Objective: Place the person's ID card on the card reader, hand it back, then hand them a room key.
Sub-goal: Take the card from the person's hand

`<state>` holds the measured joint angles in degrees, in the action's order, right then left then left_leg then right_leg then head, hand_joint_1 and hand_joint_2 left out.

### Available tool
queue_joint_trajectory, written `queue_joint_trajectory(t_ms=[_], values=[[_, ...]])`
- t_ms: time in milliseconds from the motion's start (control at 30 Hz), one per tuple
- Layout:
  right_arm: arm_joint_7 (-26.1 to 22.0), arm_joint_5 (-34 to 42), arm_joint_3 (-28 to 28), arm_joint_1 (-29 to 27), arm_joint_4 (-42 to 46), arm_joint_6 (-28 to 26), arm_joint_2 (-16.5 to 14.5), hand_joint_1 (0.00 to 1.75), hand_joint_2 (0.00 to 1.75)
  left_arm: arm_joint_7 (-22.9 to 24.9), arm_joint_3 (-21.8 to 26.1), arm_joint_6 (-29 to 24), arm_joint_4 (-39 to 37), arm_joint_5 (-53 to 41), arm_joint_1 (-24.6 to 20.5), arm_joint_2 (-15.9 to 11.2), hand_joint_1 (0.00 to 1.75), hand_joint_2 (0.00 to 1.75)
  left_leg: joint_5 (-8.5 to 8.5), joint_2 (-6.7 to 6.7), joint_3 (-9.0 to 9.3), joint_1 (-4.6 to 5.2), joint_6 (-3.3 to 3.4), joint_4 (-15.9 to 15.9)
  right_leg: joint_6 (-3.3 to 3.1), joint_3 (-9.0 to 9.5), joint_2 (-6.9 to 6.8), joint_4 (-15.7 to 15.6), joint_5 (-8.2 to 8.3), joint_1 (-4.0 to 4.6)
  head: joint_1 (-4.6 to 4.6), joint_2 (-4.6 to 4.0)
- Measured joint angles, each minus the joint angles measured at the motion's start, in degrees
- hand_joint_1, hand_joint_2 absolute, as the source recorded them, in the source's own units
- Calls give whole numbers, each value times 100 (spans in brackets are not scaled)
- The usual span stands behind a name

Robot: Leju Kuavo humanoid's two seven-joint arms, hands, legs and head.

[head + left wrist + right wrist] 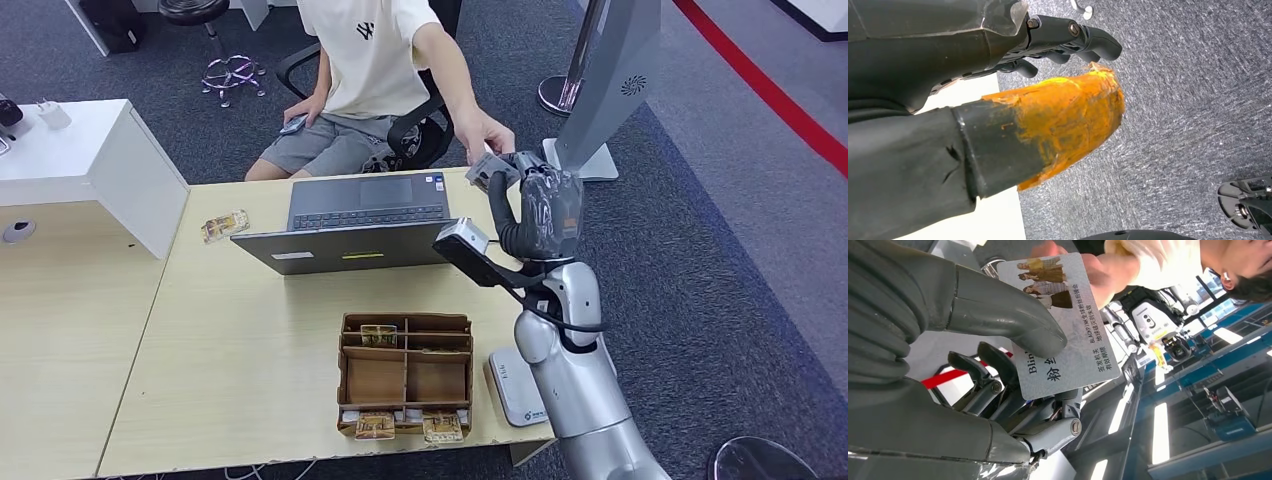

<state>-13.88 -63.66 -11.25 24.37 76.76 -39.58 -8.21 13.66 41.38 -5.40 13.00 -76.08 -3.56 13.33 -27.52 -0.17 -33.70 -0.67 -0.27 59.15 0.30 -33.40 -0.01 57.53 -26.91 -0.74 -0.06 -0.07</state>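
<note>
Nearest the robot, at the front edge of the desk (250, 340), stands a brown divided box (405, 372) with small room keys (374, 427) lying in its front slots. Just to its right, touching nothing, lies the flat white card reader (516, 385), close under the right arm's elbow.

Farther out, the right arm is raised and reaches over the desk's far right corner, past the open laptop (350, 222). The right hand (520, 185) holds the ID card (1060, 322): in the right wrist view the thick thumb presses on the card's printed face while the darker fingers (998, 385) curl behind it, so the card is pinched, not loose. At the card's far end the person's hand (485, 132) has hold of it too, fingers over the edge. The card's long axis runs from the robot's hand out toward the person, so both hold opposite ends.

The reader lies back toward the robot, well apart from the card and lower. I judge this a hand-over, though which way the card is passing I cannot tell from this alone. If the card is coming in, the next move is a pull back and down to the reader; the right hand is by far the nearer.

The left hand (1068, 42) hangs over grey carpet (1198, 100), holding nothing, its dark fingers loosely curled; how far they close I cannot tell.
</note>
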Motion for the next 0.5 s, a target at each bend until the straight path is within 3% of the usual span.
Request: queue_joint_trajectory(t_ms=[267, 500], values=[[-50, 811, -61, -245, 47, 38, -16, 175, 175, 3, 0, -7, 0, 13, 1, 15, 0, 0, 0, 0, 0, 0, 0, 0, 0, 0, -1, 0, 0, 0, 0, 0], [-698, 4317, -409, -1039, 1123, 1143, -48, 175, 175, 4, 69, -166, 0, 234, 5, 31, 0, 0, -4, -6, -2, -1, -1, -1, 0, -1, -4, 0, -5, 0, 0, 0]])
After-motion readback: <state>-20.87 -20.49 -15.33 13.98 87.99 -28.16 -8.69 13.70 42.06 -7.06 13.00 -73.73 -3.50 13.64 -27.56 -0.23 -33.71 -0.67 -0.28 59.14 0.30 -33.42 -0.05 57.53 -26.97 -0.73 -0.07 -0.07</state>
